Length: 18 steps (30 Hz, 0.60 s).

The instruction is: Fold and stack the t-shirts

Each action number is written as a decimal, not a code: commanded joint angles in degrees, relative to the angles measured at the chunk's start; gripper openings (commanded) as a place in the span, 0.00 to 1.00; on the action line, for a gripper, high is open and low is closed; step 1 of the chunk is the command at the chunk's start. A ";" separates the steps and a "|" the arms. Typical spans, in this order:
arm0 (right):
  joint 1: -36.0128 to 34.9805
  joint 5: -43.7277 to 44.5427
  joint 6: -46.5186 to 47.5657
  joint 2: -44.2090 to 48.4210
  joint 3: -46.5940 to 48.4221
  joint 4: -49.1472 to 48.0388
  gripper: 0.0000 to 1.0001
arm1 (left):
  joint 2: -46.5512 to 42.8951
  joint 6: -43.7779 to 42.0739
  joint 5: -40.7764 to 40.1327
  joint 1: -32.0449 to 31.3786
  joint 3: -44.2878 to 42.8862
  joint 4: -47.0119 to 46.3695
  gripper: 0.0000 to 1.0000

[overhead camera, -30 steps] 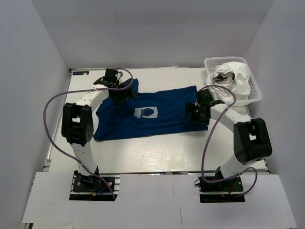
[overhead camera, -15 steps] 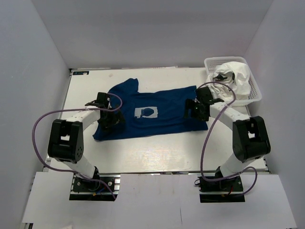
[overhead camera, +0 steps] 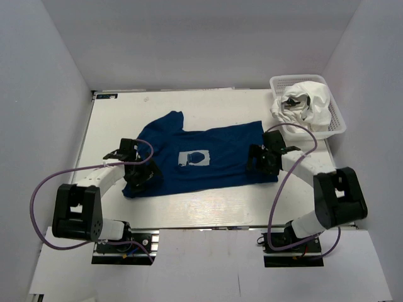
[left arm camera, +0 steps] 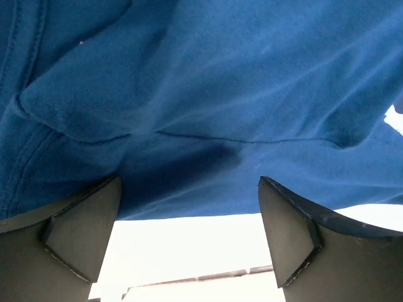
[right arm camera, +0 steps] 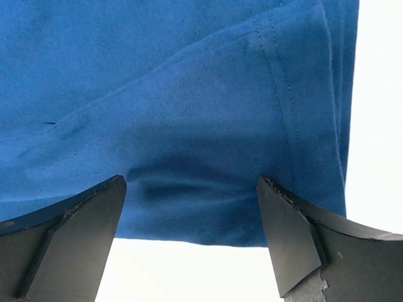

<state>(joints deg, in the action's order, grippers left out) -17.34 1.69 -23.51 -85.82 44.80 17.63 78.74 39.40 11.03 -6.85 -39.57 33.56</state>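
Observation:
The navy blue t-shirt (overhead camera: 201, 157) lies spread on the white table, its pale chest print (overhead camera: 192, 158) facing up. My left gripper (overhead camera: 140, 178) is open over the shirt's near left corner; in the left wrist view blue cloth (left arm camera: 208, 107) lies just beyond the open fingers (left arm camera: 82, 236), nothing between them. My right gripper (overhead camera: 261, 165) is open at the shirt's right hem; blue cloth (right arm camera: 189, 126) with its stitched hem fills the right wrist view. The white t-shirt (overhead camera: 308, 104) lies bunched in the basket.
The white lattice basket (overhead camera: 335, 113) stands at the back right corner of the table (overhead camera: 208, 201). Grey walls enclose the table on three sides. Purple cables loop from both arms.
My left gripper moved from the shirt's far left sleeve to its near left corner. The right gripper shifted slightly nearer along the right hem. The shirt's left side now lies more angled.

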 commanded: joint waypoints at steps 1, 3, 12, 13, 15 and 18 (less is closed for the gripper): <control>-1.02 -4.59 -0.66 3.98 -5.59 4.61 0.90 | -2.00 2.17 -1.79 -0.35 3.28 10.73 1.00; -1.37 -4.51 1.96 7.31 -3.77 5.40 0.90 | -5.07 1.65 -3.89 -0.35 -3.09 13.27 1.00; -1.20 5.07 7.25 5.40 19.79 9.00 0.90 | 10.71 -12.75 -9.44 -1.15 -42.22 12.32 1.00; -0.85 6.90 6.81 3.05 22.15 9.00 0.90 | 13.26 -14.85 -9.44 -1.15 -44.78 10.75 1.00; -0.85 8.58 6.80 -0.90 25.51 9.18 0.90 | 21.84 -22.32 -7.35 -1.15 -52.92 10.03 1.00; -0.68 7.71 7.86 -3.82 32.35 9.00 0.90 | 31.35 -33.02 -2.51 -1.15 -66.87 9.42 1.00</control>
<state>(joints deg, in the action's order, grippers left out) -18.39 7.14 -17.32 -86.46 72.64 25.58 102.72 19.77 4.80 -7.66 -97.62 42.44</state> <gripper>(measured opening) 0.904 0.997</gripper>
